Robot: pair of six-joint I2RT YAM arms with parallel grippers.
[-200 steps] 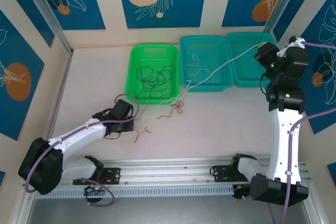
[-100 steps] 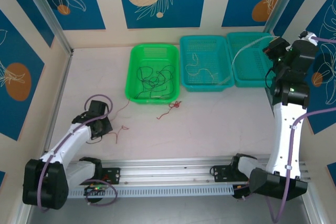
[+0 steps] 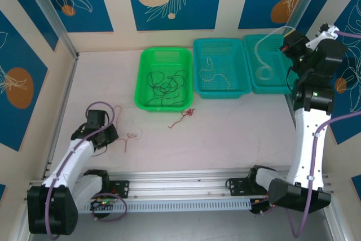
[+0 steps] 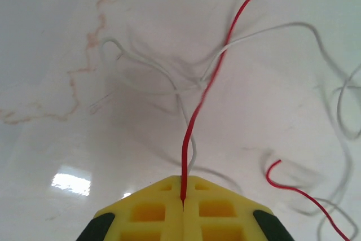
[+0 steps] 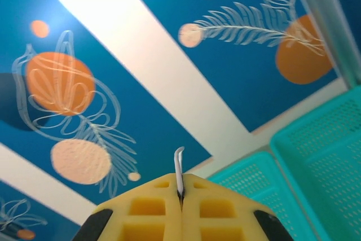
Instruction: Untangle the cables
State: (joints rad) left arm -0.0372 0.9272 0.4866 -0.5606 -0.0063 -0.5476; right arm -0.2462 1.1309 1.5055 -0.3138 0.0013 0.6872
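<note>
Cables (image 3: 166, 87) are spread out: black ones tangled in the green basket (image 3: 163, 51), a pale one (image 3: 208, 71) in the middle teal basket (image 3: 223, 95), a red scrap (image 3: 183, 115) on the table (image 3: 237, 134). My left claw (image 4: 183, 187) is pinched tight on a red wire (image 4: 183, 162) — the right claw (image 5: 180, 187) grips a white wire (image 5: 179, 165) up above the far teal basket (image 3: 265, 90).
</note>
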